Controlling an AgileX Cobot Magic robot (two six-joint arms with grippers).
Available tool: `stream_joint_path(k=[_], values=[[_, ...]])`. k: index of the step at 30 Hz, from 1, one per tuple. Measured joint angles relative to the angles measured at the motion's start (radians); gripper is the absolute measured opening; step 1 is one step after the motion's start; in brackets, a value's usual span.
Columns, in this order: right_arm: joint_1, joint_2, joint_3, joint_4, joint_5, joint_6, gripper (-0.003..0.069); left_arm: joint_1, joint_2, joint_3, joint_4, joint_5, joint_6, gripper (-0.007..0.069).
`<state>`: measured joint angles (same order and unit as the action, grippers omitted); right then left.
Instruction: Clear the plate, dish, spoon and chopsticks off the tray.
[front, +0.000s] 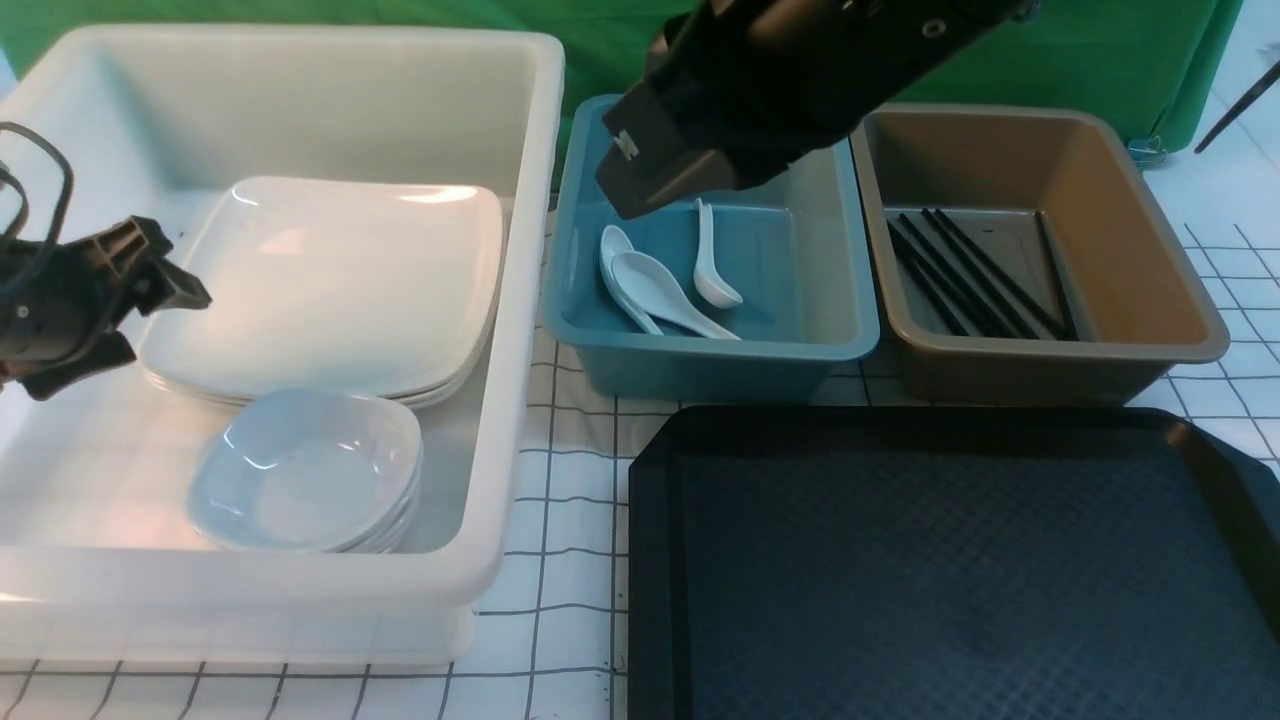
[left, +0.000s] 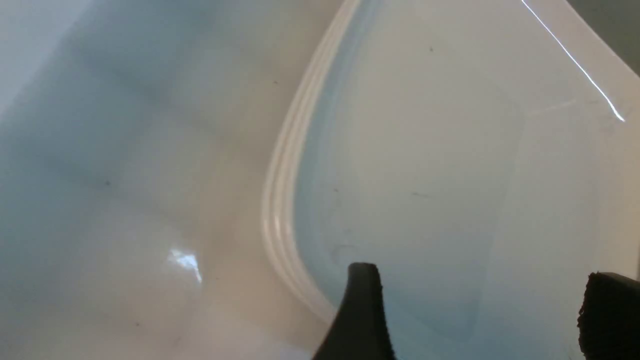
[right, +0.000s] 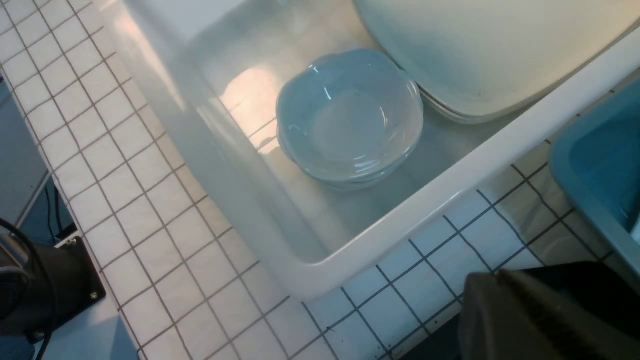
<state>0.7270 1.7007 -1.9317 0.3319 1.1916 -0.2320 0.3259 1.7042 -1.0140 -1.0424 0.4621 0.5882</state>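
The black tray (front: 950, 560) lies bare at the front right. The top plate (front: 330, 290) rests on a stack of plates inside the white tub (front: 500, 500), with stacked small dishes (front: 305, 465) in front of it. My left gripper (front: 168, 320) hangs at the plates' left edge, open and holding nothing; in its wrist view the fingertips (left: 362, 300) stand wide apart over the plate (left: 425, 175). Three spoons (front: 660, 290) lie in the blue tub (front: 700, 350). Chopsticks (front: 970, 275) lie in the brown tub (front: 1050, 360). My right gripper (right: 492, 277) is shut and empty, raised above the blue tub.
The right arm (front: 780, 90) reaches across the top of the front view above the blue tub. The blue and brown tubs stand side by side behind the tray on a checked cloth (front: 570, 480), the white tub to its left. The right wrist view shows the dishes (right: 350, 115) and the white tub's rim (right: 400, 225).
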Motion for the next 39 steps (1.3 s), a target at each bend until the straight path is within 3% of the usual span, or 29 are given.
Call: stream_joint_path(k=[1, 5, 8, 10, 12, 16, 19, 20, 22, 26, 29, 34, 35, 37, 39], values=[[0.000, 0.000, 0.000, 0.000, 0.000, 0.000, 0.0009, 0.000, -0.002, -0.002, 0.000, 0.012, 0.004, 0.0514], [-0.001, -0.001, -0.013, -0.005, -0.008, 0.000, 0.0009, -0.030, -0.056, -0.050, 0.017, 0.150, 0.083, 0.0281], [-0.014, -0.006, -0.051, -0.051, -0.007, 0.017, 0.0009, -0.108, -0.137, -0.099, 0.046, 0.197, 0.140, 0.0072], [-0.035, -0.024, -0.082, -0.098, 0.006, 0.057, 0.0009, -0.196, -0.212, -0.125, 0.061, 0.208, 0.176, 0.0018], [-0.044, -0.035, -0.089, -0.129, 0.011, 0.073, 0.0009, -0.232, -0.239, -0.136, 0.071, 0.211, 0.187, 0.0006], [-0.100, -0.142, -0.100, -0.280, 0.022, 0.149, 0.0009, -0.448, -0.392, -0.147, 0.209, 0.227, 0.174, -0.0010], [-0.128, -0.254, -0.091, -0.385, 0.022, 0.199, 0.0009, -0.585, -0.510, -0.147, 0.445, 0.230, 0.014, -0.0013], [-0.129, -0.263, -0.089, -0.392, 0.022, 0.202, 0.0009, -0.593, -0.517, -0.147, 0.445, 0.231, 0.014, -0.0013], [-0.129, -0.373, -0.038, -0.464, 0.021, 0.239, 0.0009, -0.669, -0.604, -0.147, 0.625, 0.250, -0.127, -0.0013], [-0.129, -0.578, 0.168, -0.561, -0.035, 0.320, 0.0009, -0.720, -0.757, -0.100, 0.700, 0.270, -0.212, -0.0013], [-0.131, -0.771, 0.404, -0.616, -0.213, 0.396, 0.0009, -0.725, -0.884, -0.006, 0.700, 0.263, -0.228, -0.0013], [-0.131, -1.139, 0.909, -0.678, -0.676, 0.497, 0.0009, -0.727, -1.094, 0.227, 0.692, 0.160, -0.270, -0.0013], [-0.131, -1.140, 0.909, -0.681, -0.694, 0.499, 0.0009, -0.727, -1.102, 0.237, 0.692, 0.160, -0.273, -0.0013], [-0.131, -1.292, 1.129, -0.691, -0.916, 0.522, 0.0009, -0.727, -1.202, 0.366, 0.675, 0.056, -0.290, -0.0013], [-0.131, -1.349, 1.215, -0.692, -0.992, 0.525, 0.0010, -0.727, -1.231, 0.410, 0.666, 0.019, -0.293, -0.0013]])
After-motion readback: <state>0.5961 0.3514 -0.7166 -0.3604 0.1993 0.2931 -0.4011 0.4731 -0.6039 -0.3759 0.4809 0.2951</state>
